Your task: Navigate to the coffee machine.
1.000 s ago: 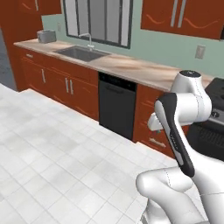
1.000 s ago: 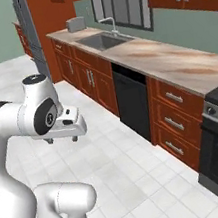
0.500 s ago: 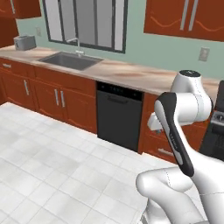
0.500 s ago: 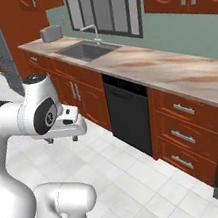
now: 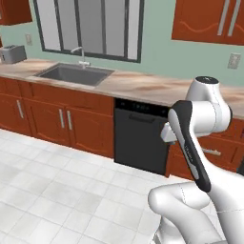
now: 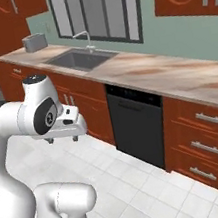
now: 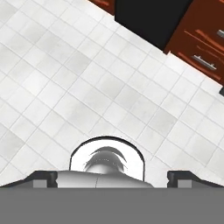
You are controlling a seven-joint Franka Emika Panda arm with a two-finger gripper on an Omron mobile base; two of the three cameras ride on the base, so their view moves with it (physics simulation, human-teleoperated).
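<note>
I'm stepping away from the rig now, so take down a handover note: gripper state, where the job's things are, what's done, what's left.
Gripper: open, holding nothing, pointing down at the white tiled floor.
Coffee machine: not yet found. On the counter ahead sit a sink with faucet and, at its far left end, a small silver toaster. The black dishwasher is straight ahead.
Done: base faces the sink counter.
Left: find the coffee machine and drive to it.
</note>
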